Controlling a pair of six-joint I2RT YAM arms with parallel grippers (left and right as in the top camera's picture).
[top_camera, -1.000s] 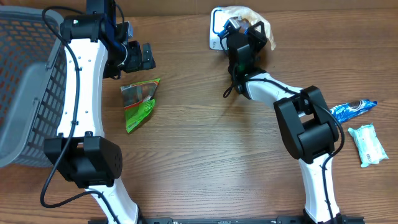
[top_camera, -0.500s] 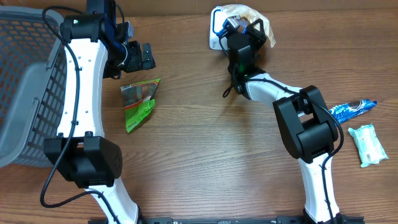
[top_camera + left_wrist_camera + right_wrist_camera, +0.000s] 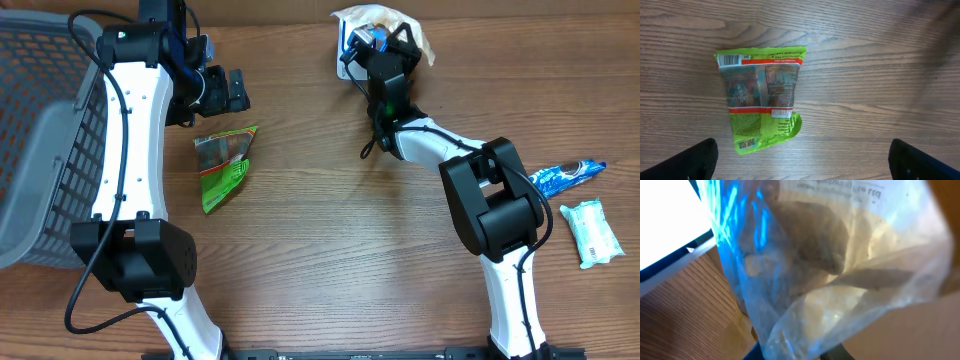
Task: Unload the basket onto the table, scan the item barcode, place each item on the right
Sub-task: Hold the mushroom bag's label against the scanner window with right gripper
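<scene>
My right gripper point(image 3: 385, 52) is shut on a clear plastic bag point(image 3: 400, 22) with brown pieces inside, at the table's far edge. In the right wrist view the bag point(image 3: 830, 265) fills most of the frame and hides the fingers of my right gripper point(image 3: 795, 356). A white object with a dark rim point(image 3: 665, 225) lies just behind the bag. A green snack packet point(image 3: 225, 165) lies flat on the wood. My left gripper point(image 3: 225, 90) hangs open above that packet point(image 3: 760, 97). Printed barcodes point(image 3: 730, 60) show on it, and the left gripper point(image 3: 805, 167) holds nothing.
A grey mesh basket point(image 3: 40, 130) stands at the left edge. A blue wrapped snack point(image 3: 567, 174) and a white-green packet point(image 3: 592, 232) lie at the right. The white object point(image 3: 345, 50) shows partly under the bag at the far edge.
The right gripper has shifted the bag slightly toward the far edge, so it now covers more of the white object. The left arm and green packet have not moved.
</scene>
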